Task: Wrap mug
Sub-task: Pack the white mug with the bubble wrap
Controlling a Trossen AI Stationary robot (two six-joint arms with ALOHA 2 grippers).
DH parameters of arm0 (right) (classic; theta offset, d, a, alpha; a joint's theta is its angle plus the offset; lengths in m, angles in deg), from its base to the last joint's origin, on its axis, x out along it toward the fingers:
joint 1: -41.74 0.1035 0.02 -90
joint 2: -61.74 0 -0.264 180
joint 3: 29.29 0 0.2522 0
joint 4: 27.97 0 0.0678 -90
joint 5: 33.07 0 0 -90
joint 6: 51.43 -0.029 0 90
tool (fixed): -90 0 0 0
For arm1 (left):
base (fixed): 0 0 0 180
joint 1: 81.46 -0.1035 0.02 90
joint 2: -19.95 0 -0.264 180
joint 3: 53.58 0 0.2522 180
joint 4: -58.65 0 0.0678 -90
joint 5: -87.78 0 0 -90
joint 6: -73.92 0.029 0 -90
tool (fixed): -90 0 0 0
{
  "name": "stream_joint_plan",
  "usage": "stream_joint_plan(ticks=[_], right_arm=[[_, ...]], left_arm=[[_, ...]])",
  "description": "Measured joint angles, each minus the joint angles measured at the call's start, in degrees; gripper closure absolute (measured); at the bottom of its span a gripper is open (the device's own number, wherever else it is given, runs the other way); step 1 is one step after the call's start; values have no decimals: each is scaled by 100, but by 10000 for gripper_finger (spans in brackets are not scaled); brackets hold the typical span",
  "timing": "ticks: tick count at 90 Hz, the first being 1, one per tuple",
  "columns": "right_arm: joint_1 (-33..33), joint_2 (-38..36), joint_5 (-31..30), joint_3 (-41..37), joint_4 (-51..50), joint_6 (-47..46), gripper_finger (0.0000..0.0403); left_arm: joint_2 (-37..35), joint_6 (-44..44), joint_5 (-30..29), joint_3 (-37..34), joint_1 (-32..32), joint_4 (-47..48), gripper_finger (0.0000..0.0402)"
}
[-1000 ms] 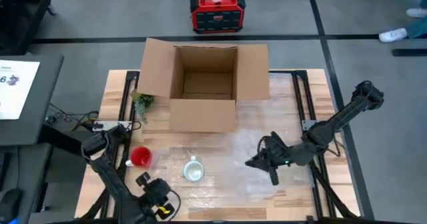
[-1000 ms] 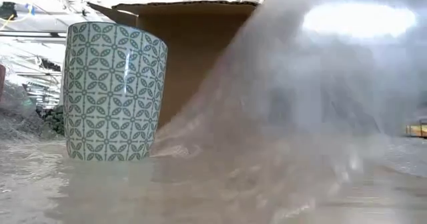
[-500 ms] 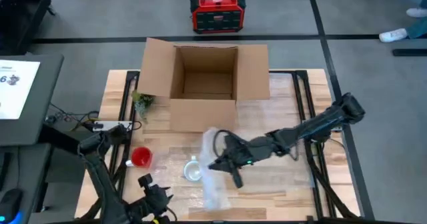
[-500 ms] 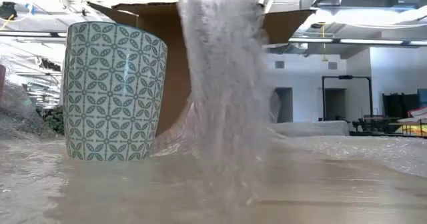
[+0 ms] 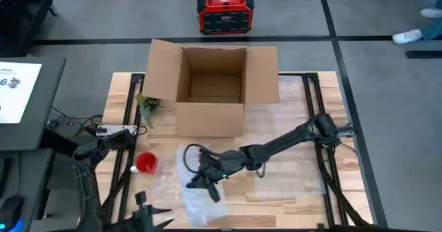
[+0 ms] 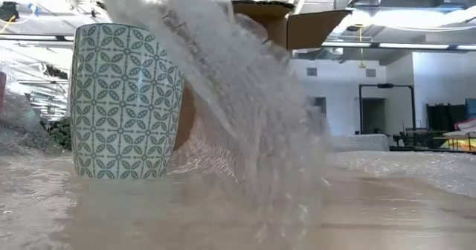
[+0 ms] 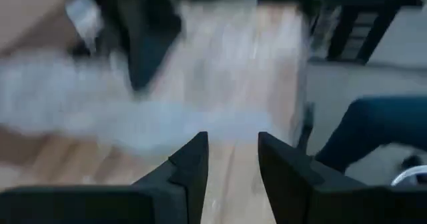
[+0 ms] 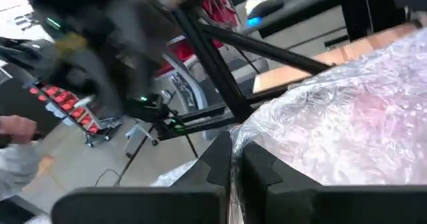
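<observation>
Currently, scene: wooden worktop (image 5: 290, 184).
Mug: patterned mug (image 6: 128, 101) stands upright on the worktop, bubble wrap (image 6: 245, 109) draped just beside it.
Right gripper: right gripper (image 5: 202, 180) reaches across the worktop, fingers pinched together on the wrap's edge.
Left gripper: left gripper (image 7: 232, 159) at the near worktop edge, fingers apart, holding nothing.
Box: cardboard box (image 5: 213, 87) stands open behind.

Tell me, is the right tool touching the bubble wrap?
Touching. The right wrist view shows the right tool shut on the bubble wrap, its edge pinched between the fingers.
</observation>
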Motion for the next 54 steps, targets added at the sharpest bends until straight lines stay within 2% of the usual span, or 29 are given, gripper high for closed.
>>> stream_joint_plan(ticks=[13,32,54], right_arm=[[-114,561,215,458,-27,-266,378],[-225,1162,778,1111,1,-391,292],[-213,1113,1064,1242,-122,-91,207]], left_arm=[[2,-116,-33,10,5,-10,292],[7,-182,-50,-43,-75,-30,292],[7,-257,-74,-43,-71,-72,292]])
